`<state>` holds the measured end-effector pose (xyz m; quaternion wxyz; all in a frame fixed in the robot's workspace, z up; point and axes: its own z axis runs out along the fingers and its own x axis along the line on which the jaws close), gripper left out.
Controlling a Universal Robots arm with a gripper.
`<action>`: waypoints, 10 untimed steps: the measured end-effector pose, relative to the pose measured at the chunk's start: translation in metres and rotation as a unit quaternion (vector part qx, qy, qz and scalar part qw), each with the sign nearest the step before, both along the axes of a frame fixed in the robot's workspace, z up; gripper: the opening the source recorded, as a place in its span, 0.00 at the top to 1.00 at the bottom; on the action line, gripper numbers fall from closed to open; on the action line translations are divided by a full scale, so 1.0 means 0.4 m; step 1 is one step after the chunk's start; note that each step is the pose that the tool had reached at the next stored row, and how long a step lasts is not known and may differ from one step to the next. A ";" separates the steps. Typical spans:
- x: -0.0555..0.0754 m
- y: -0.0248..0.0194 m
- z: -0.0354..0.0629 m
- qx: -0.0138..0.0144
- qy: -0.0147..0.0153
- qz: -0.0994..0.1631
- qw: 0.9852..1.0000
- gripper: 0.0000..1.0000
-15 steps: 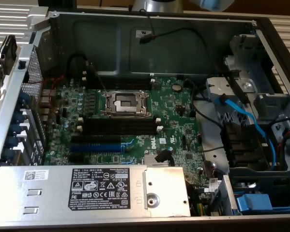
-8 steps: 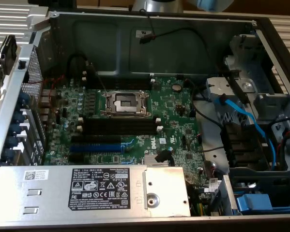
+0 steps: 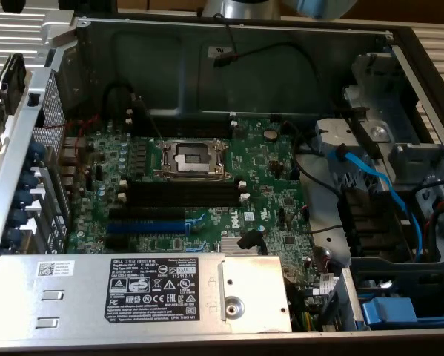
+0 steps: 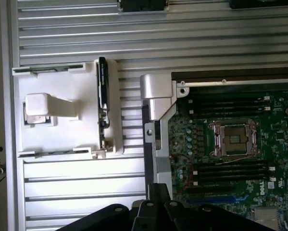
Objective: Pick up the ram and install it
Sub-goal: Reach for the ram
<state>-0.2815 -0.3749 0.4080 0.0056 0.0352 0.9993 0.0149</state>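
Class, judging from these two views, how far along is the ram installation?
Nothing looks done: the ram stands on edge in its white holder outside the case, and the black memory slots look empty. In hand: nothing; the gripper is shut and apart from the ram. Left: both pickup and installation.

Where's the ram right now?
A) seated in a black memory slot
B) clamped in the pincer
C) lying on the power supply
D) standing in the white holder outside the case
D: the ram stands on edge in the white holder, which sits on the ribbed plate beside the case. The black memory slots look empty.
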 end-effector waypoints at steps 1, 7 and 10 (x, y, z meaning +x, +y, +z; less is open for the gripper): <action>-0.011 0.001 -0.004 0.000 0.000 0.000 1.000 0.90; -0.080 0.009 -0.031 0.000 0.000 0.000 1.000 0.90; -0.115 0.016 -0.041 0.000 0.000 0.000 1.000 0.90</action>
